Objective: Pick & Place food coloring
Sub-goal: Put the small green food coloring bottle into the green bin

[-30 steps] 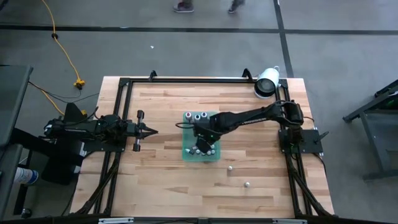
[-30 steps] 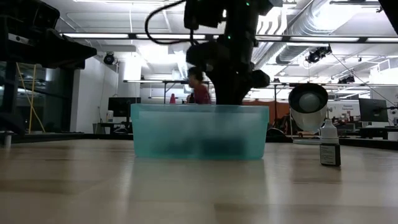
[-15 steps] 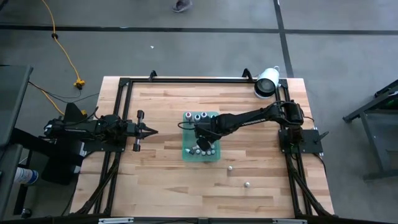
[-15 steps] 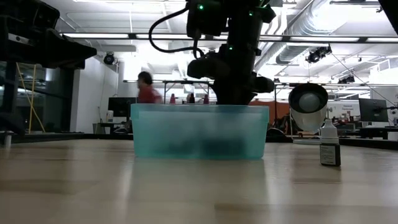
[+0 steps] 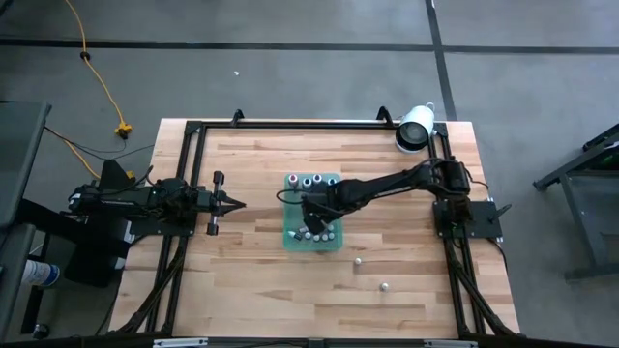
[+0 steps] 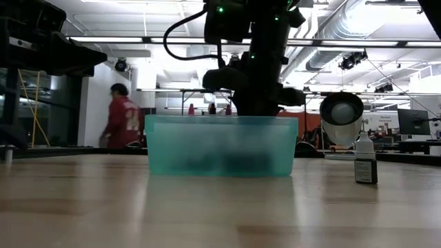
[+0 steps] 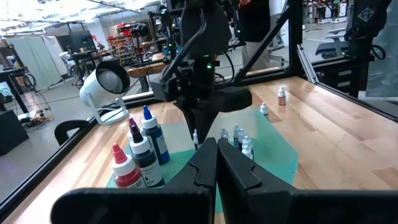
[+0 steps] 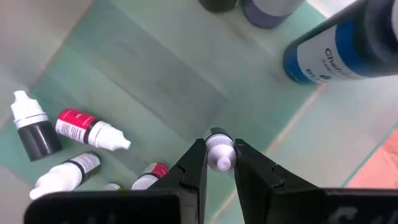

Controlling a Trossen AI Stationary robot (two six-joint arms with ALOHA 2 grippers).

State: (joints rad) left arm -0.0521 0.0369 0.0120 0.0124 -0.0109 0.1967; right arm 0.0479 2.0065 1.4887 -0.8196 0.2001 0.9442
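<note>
My right arm reaches across the table's middle, wrist bent downward, and my right gripper [image 8: 220, 163] pinches narrowly. My left gripper [image 5: 236, 202] rests closed at the left side, pointing inward.

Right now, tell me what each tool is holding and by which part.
The right tool grips a small food coloring bottle by its white cap, over the green tray. The left tool is shut on nothing.

Right arm reached across bench [image 5: 251, 280], its pincer [image 5: 311, 208] over green tray [image 5: 290, 235] w/ several small bottles [image 5: 311, 233] inside. Two bottles [image 5: 357, 260] stood loose on bench near tray. Left arm parked at bench's left edge, pincer [image 5: 237, 202] well apart from tray.
</note>
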